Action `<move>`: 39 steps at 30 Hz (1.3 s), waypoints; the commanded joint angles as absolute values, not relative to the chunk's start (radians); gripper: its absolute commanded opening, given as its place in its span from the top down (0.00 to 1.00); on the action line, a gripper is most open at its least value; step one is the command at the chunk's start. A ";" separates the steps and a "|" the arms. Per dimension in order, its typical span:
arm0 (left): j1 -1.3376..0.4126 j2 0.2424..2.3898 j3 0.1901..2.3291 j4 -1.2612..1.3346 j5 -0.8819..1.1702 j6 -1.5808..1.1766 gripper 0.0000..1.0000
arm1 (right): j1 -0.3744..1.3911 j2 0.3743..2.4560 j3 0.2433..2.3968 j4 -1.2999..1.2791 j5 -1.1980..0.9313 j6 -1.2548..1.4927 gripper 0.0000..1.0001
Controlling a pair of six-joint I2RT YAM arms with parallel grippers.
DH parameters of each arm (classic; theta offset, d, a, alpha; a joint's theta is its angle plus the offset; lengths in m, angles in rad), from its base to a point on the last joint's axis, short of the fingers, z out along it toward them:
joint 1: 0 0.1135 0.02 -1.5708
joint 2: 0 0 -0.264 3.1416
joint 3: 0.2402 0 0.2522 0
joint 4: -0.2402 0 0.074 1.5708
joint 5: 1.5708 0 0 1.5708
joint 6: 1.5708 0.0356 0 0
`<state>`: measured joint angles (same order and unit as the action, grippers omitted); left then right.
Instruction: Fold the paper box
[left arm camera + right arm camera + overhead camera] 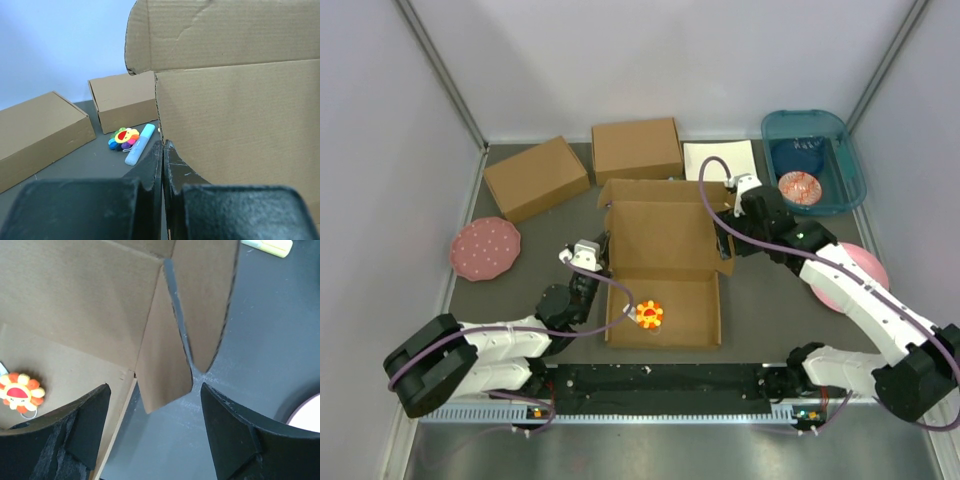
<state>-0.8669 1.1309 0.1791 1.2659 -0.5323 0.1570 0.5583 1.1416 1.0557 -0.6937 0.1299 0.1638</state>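
Fingers of the left gripper press together beside the left wall of the brown corrugated paper box, half folded at the middle of the table, back and sides raised, while the right gripper spreads its fingers around the right flap.

**A robot test cell in a laboratory**

This is a lab bench set up for robot trials, not a home or a shop. Plain white panels held by bare metal struts close in a table with a dark grey top. The left arm and the right arm are mounted at a black rail along the near edge, with purple cables looped over them. The things laid out are unrelated props (a pink plate, a teal bin, a flower toy, two closed cardboard boxes, a paper box standing open).
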 commanded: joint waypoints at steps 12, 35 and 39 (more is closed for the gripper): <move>-0.870 1.178 0.167 1.410 -0.572 0.172 1.00 | 0.488 1.247 1.111 -0.551 0.066 0.156 0.60; -0.853 0.866 0.481 0.568 -0.658 0.065 0.36 | 0.495 1.118 0.930 -0.394 0.110 0.164 1.00; -0.804 0.779 0.581 0.301 -0.569 0.006 0.27 | 0.505 1.105 0.916 -0.388 0.123 0.163 1.00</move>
